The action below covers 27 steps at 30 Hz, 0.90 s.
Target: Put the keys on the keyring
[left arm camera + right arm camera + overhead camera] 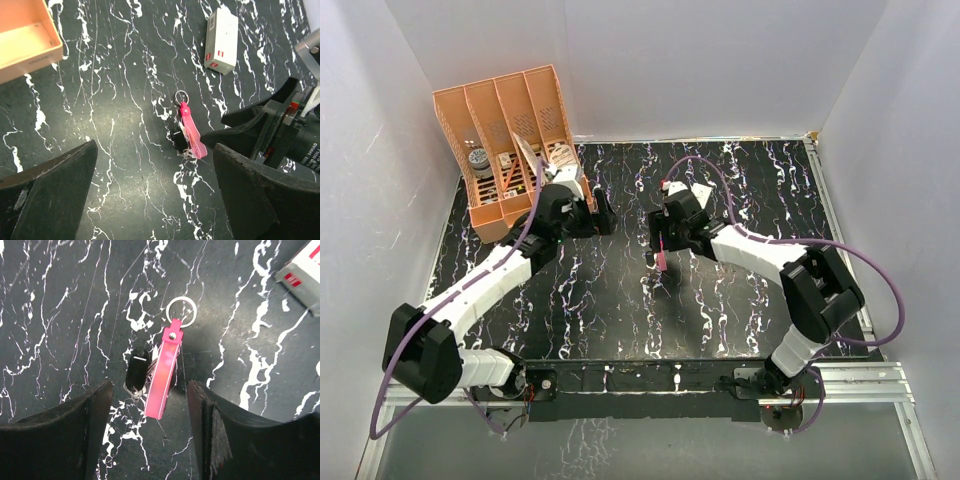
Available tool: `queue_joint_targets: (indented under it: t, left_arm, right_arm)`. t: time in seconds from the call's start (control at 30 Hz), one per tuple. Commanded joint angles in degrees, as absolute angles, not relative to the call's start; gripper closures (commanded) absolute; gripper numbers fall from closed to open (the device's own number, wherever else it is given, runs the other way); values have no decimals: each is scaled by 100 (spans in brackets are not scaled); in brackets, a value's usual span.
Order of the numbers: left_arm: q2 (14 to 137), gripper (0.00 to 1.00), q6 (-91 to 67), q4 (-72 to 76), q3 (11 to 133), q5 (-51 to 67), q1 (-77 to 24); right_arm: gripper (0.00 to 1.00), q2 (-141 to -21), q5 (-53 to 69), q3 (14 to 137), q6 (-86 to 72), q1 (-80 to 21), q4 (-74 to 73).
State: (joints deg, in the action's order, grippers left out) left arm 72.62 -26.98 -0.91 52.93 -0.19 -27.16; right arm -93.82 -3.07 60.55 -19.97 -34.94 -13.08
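The right gripper hangs partly open and holds nothing. Under it, on the black table, the keyring lies flat with its ring pointing away. The dark-headed key touches the side of the pink strip. The left gripper is wide open and empty. Further away are a white box and an orange rack.

In the right wrist view the keyring lies flat on the table, ring end toward 12 o'clock, with the key close alongside it at 9 o'clock. The box sits well apart at 2 o'clock. From above, the rack stands at the keyring's 10 o'clock, in the table's far left corner.
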Motion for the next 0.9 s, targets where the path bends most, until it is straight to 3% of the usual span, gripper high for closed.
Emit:
queue_joint_targets:
  t: [0.0, 0.57, 0.87]
  left_arm:
    - [7206, 1, -2580, -114, 5509, -478, -2944]
    - [7085, 1, -2529, -177, 5450, -675, -3012]
    - [7069, 1, -2511, -167, 5437, -688, -3012]
  right_arm:
    - [42, -9521, -332, 6227, -2133, -3626, -1317]
    - [58, -9938, -398, 6014, -2180, -3680, -1505]
    - [60, -10188, -328, 5997, -2202, -3682, -1481]
